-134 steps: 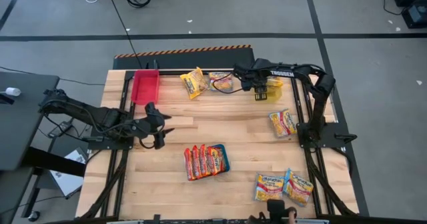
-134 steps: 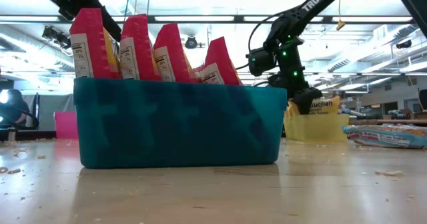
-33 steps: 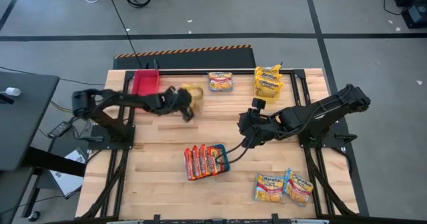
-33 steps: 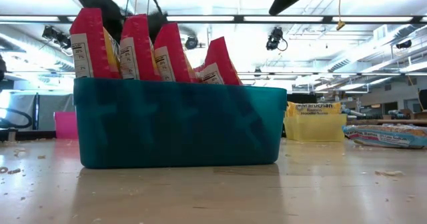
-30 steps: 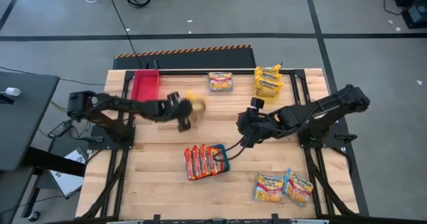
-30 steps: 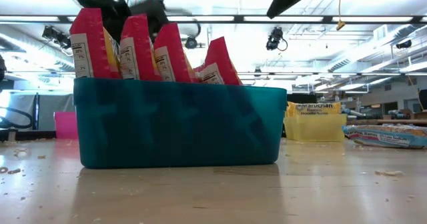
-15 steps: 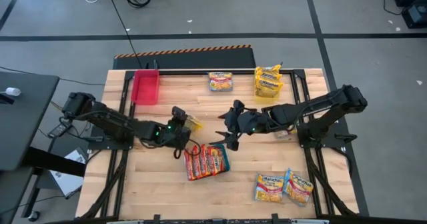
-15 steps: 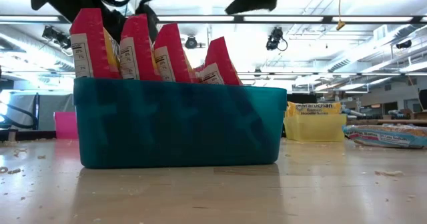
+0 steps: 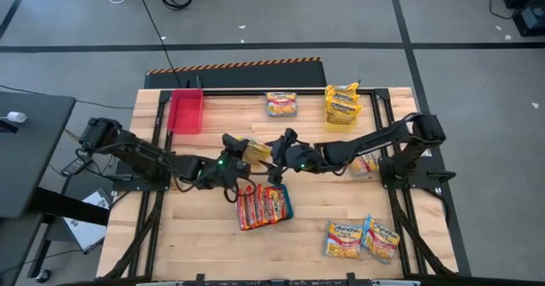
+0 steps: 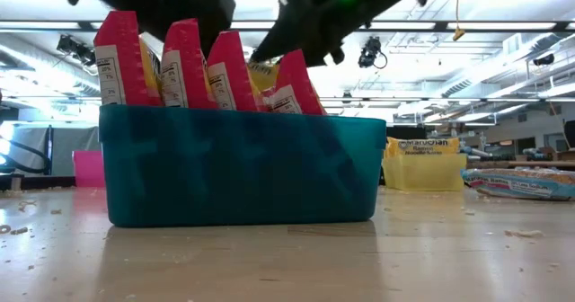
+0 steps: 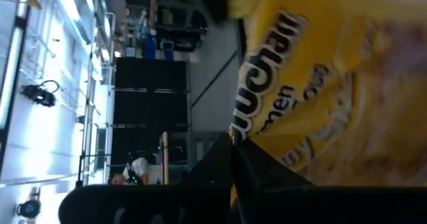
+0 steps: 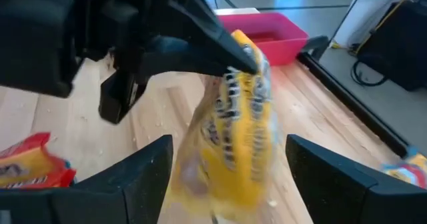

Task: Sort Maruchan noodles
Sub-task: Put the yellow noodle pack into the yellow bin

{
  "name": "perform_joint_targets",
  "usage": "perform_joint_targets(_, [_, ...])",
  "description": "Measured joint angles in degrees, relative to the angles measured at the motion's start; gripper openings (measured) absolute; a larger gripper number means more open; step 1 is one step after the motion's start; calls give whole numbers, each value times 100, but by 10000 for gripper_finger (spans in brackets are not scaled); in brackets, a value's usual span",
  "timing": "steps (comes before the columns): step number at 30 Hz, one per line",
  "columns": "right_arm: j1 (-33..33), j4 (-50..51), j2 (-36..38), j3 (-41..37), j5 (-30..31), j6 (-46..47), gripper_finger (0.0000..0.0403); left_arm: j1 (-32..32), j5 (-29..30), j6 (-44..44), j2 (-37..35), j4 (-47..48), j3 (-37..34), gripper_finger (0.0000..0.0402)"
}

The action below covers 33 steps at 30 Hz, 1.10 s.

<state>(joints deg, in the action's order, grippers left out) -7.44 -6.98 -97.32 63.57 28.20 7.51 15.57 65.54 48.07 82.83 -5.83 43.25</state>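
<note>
**Yellow packet held between the two tools, mid-tabletop**

Left tool [image 9: 241,152] is clamped on a yellow packet [image 9: 258,150], held above the tabletop [image 9: 204,235] just behind the teal bin [image 10: 238,165]. Right tool [image 9: 274,154] faces it, fingers [image 12: 140,177] spread wide either side of the packet, not closed on it. Red packets [image 9: 260,205] stand in the teal bin. Other yellow packets [image 9: 342,105] sit along the far edge; a red bin [image 9: 186,111] is at far left.
</note>
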Motion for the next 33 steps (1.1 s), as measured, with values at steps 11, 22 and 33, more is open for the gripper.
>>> perform_joint_targets(11, [551, -444, -384, 7, -566, 640, 279, -37, -302, 192, 0, -875, 2, 6])
perform_joint_targets(22, [646, -525, -362, 9, -707, 577, 163, 40, -570, 407, 0, -1612, 2, 7])
perform_joint_targets(33, [652, -60, -180, 4, -593, -124, 91, 175, -399, -701, -574, -694, 1, 94])
